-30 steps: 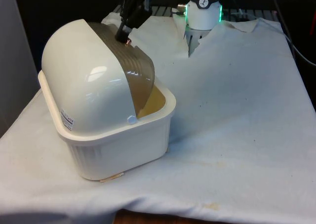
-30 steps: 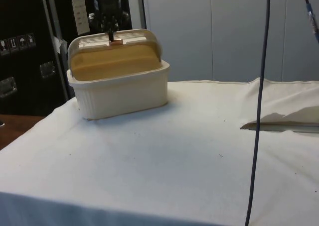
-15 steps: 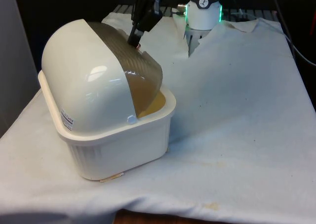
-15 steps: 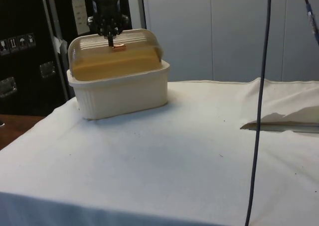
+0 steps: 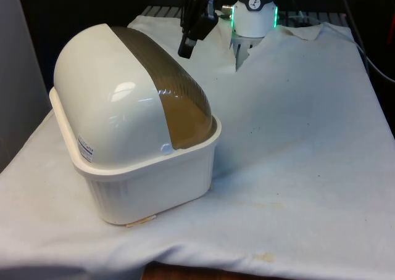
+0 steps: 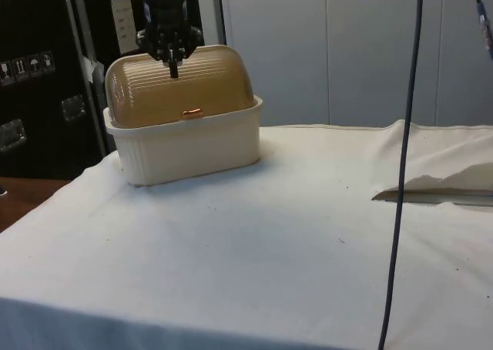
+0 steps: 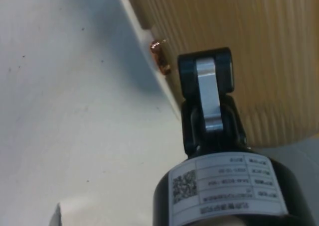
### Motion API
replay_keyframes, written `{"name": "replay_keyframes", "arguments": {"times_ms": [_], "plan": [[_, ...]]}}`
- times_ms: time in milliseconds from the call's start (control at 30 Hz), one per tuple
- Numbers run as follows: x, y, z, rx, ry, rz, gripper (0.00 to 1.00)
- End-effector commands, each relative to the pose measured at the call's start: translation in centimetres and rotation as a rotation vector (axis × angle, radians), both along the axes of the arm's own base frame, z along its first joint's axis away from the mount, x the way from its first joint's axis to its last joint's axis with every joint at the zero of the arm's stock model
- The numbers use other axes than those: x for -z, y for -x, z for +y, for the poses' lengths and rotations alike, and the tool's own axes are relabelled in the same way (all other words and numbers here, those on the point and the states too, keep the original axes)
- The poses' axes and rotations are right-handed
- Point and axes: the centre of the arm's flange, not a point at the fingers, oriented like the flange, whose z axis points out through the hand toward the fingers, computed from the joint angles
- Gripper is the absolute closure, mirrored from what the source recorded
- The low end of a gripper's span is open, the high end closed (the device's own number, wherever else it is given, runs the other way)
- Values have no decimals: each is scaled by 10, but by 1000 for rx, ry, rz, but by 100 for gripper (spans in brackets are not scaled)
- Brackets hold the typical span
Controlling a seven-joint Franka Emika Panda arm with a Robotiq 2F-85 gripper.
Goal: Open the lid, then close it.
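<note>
White cloth (image 5: 296,126) covered the table in the front view, with the cream bread box (image 5: 133,169) standing towards the front view's left. Its ribbed brown roll lid (image 5: 179,101) was drawn fully down to the base's rim. The black gripper (image 5: 185,50) hung in the air above the lid's upper curve, clear of it and holding nothing; the lid lay just below and ahead of the fingertips.

From the side view, the bread box (image 6: 185,146) faced the camera, its lid (image 6: 181,88) shut over the whole opening and the small copper handle (image 6: 192,112) sitting at the lid's lower edge, right on the base's rim. The gripper (image 6: 173,66) hung in front of the lid's upper part, the handle well below its tips. Whether the fingers were parted or closed could not be made out there.

At the wrist, the gripper (image 7: 207,86) showed its fingers pressed together on nothing, the ribbed lid (image 7: 239,37) beyond them, and the copper handle (image 7: 159,56) off to one side near the cloth (image 7: 70,111).
</note>
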Motion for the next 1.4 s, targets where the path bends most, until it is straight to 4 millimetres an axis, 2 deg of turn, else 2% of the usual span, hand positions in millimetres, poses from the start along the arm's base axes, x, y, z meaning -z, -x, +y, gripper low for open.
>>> {"name": "replay_keyframes", "arguments": {"times_ms": [0, 267, 800, 1367], "plan": [[0, 1, 1, 1, -6, 2, 100], [2, 14, 17, 8, -79, 39, 100], [9, 34, 29, 13, -161, 87, 100], [14, 35, 33, -78, -198, 124, 100]]}}
